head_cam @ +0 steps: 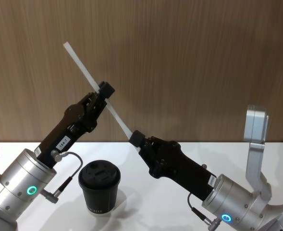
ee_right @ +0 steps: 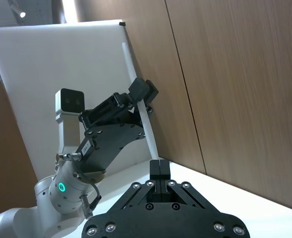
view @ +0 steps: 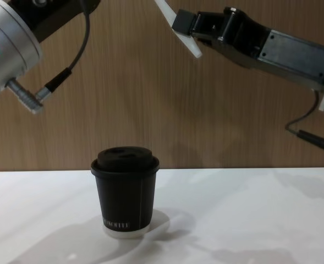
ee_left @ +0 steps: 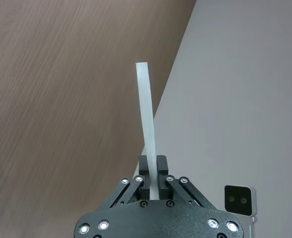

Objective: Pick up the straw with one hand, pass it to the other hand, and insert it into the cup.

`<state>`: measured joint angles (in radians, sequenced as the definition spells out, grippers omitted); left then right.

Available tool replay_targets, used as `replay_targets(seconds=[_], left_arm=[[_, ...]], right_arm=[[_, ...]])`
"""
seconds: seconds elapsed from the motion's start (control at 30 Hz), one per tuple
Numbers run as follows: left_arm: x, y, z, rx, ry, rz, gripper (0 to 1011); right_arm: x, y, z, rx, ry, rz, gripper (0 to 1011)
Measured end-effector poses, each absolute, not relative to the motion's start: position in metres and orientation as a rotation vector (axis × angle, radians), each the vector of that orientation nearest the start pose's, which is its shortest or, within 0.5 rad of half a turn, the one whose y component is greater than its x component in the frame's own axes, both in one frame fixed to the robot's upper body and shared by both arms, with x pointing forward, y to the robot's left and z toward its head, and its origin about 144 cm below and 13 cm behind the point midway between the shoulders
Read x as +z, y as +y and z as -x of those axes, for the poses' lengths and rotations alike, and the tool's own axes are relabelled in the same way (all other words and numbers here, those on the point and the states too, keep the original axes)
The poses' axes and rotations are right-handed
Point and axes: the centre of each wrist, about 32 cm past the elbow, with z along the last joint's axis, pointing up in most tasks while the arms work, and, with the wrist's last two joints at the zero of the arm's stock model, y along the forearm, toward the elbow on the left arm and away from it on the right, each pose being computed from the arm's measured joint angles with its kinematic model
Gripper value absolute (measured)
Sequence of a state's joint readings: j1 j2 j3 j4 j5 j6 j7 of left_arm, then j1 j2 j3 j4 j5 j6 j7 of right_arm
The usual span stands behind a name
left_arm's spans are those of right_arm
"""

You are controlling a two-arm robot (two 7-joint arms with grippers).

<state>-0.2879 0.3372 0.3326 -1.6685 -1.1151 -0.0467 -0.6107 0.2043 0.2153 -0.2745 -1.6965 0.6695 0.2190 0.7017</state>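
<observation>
Your left gripper (head_cam: 105, 90) and right gripper (head_cam: 136, 138) clamped the straw (head_cam: 79, 60). The cup (head_cam: 99, 186) stood on the white table (head_cam: 141, 209), wood wall (head_cam: 203, 57) behind.

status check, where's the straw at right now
left gripper shut on straw mid-length, right gripper shut on its lower end. cup upright below, lid on. nothing in the way.

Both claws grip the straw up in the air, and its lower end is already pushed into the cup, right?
Not quite. The left claw and the right claw both grip the straw in the air, but its lower end is not in the cup. The chest view shows the slanted tip well above the cup, just past the right claw.
</observation>
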Motion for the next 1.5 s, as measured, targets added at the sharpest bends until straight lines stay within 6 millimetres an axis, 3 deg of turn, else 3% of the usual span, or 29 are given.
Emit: replay_targets(seconds=[0.17, 0.43, 0.8, 1.23, 1.5], left_arm=[[1.253, 0.215, -0.511, 0.504, 0.2, 0.738, 53], [1.253, 0.215, -0.511, 0.511, 0.2, 0.74, 12], [1.253, 0.215, -0.511, 0.515, 0.197, 0.744, 8], [1.253, 0.218, -0.512, 0.526, 0.187, 0.718, 8], [1.253, 0.225, -0.51, 0.562, 0.154, 0.665, 8]], right_arm=[[1.237, -0.195, -0.495, -0.462, 0.183, -0.35, 1], [1.237, -0.195, -0.495, -0.462, 0.183, -0.35, 14], [1.237, -0.195, -0.495, -0.462, 0.183, -0.35, 292], [1.237, -0.195, -0.495, -0.462, 0.183, -0.35, 737], [1.237, -0.195, -0.495, -0.462, 0.183, -0.35, 943]])
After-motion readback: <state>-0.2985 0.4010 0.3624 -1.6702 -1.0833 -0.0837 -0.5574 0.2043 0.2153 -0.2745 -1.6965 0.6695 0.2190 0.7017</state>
